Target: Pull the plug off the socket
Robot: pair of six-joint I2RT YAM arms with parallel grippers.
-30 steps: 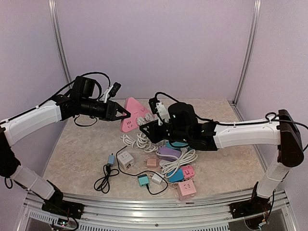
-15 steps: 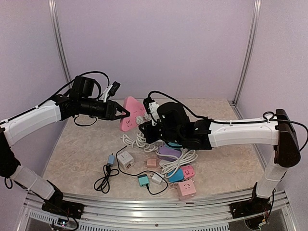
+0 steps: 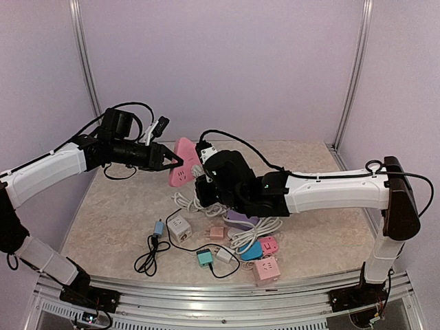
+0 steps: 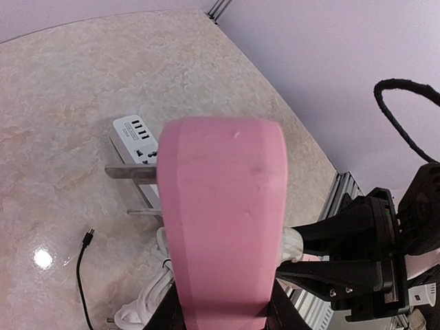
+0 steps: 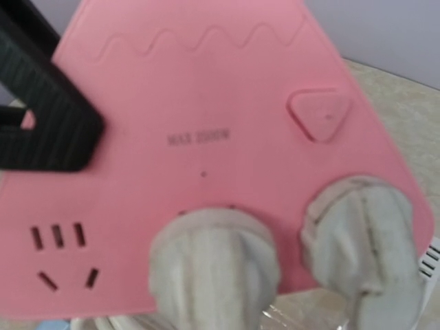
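I'm at the pull itself: both grips look set, and the plug is not yet out. My left gripper [image 3: 177, 163] is clamped on one side of the pink triangular socket [image 3: 187, 155]. It holds the socket tilted in the air over the middle of the desk [image 3: 110, 220], toward the far edge.

My right gripper [image 3: 201, 177] is up against the socket's face with its jaws drawn close together. In the left wrist view its dark fingers [image 4: 337, 230] sit either side of something white at that face. I take that to be the plug [image 5: 213, 261], so I judge it pinched and seated. The right wrist view shows the plug flush against the pink face, with a second white lump [image 5: 364, 254] just beside it. Whether that is another plug or the socket's own lead, I cannot tell.

Next I should draw the right arm straight back, square to the face, while the left arm holds firm. The left grip is only on one side, so an angled pull may twist the socket or slip it free.

Below on the desk lie coiled white leads [image 3: 196, 203], a white power strip [image 4: 134, 137] and small cube adapters in white [image 3: 180, 227], teal [image 3: 205, 258] and pink [image 3: 267, 269]. A black cable [image 3: 151, 256] lies near the front edge. Any lead trailing from the plug could snag in that clutter.
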